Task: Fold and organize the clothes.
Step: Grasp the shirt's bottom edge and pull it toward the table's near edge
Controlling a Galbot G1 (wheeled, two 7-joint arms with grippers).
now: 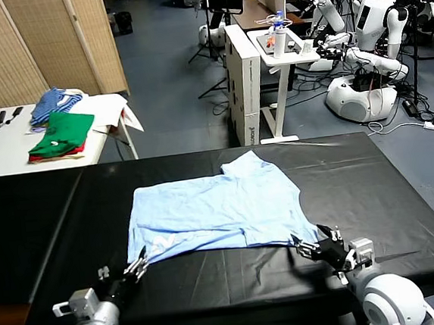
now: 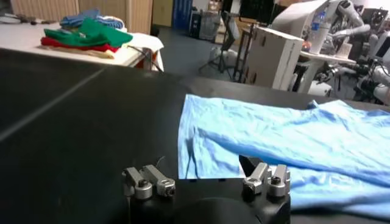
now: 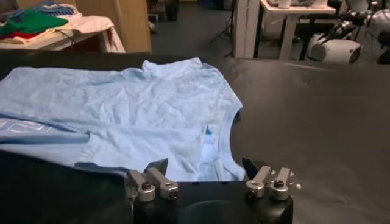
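The clothes are one pale sky-blue T-shirt [image 1: 214, 212], spread wrinkled on the black table [image 1: 371, 187] with its near part doubled over. My left gripper [image 1: 139, 262] stands open at the shirt's near left corner. In the left wrist view, that gripper [image 2: 207, 175] has the T-shirt [image 2: 274, 140] corner lying just ahead of its spread jaws, untouched. At the near right corner my right gripper [image 1: 310, 244] is open too. The right wrist view has this gripper [image 3: 207, 170] with the T-shirt [image 3: 122, 103] neckline end between its fingertips, not pinched. A white print [image 3: 18, 126] shows on one side.
A white side table at the back left carries green and red folded garments [image 1: 62, 134] and a blue-striped cloth pile [image 1: 52, 102]. Beyond the table stand a white cart [image 1: 282, 43] and other robots [image 1: 367, 50]. Bare black tabletop flanks the shirt on both sides.
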